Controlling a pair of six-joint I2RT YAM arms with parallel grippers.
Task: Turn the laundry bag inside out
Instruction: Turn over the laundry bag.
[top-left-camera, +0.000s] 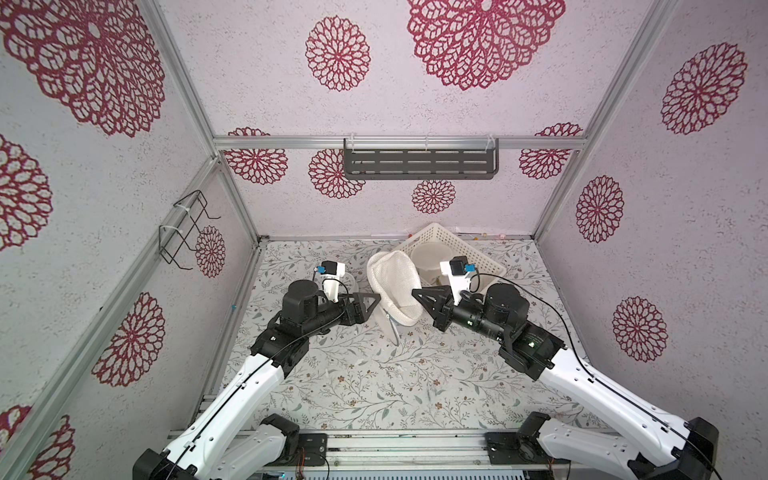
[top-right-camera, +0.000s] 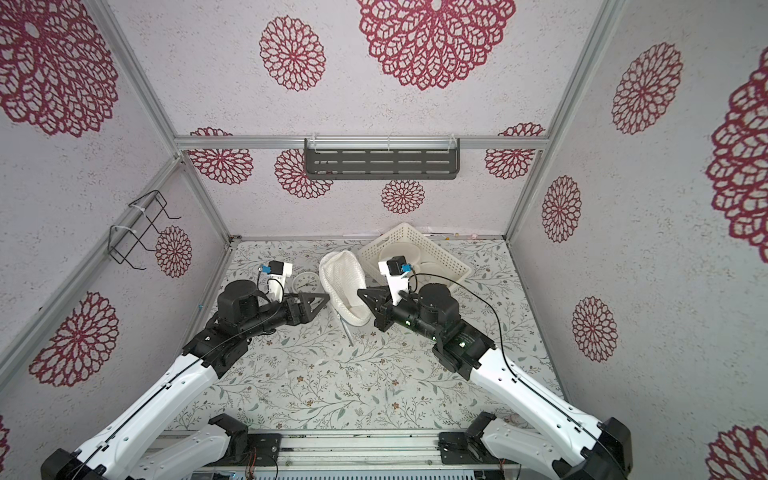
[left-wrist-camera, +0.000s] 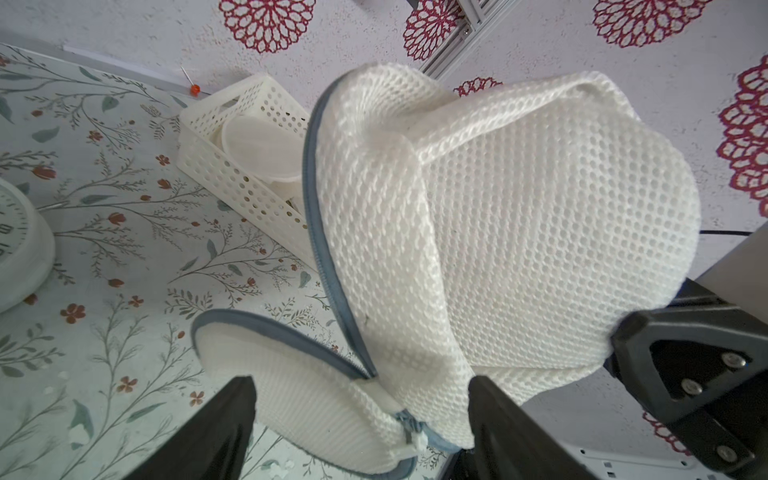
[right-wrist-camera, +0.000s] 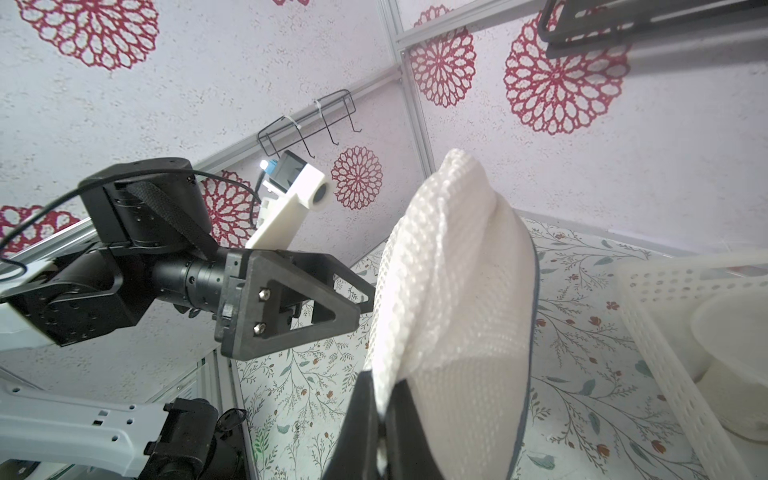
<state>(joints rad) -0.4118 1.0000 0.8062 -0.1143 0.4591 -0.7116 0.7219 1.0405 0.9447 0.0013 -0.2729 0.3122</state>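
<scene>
Above the floral tabletop (top-left-camera: 374, 386), top views: white mesh laundry bag (top-left-camera: 395, 286) held up beside a perforated plastic basket (top-left-camera: 453, 249) | left wrist: left gripper (left-wrist-camera: 361, 380) jaws spread wide, the bag's grey zipper (left-wrist-camera: 316, 232) corner between them, unpinched | right wrist: right gripper (right-wrist-camera: 384, 384) jaws pinched together on a honeycomb mesh fold

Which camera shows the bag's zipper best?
The left wrist view: the gray zipper curves large and close along the laundry bag. The right wrist view shows the zipper only as a thin gray line. In both top views it barely shows.
</scene>
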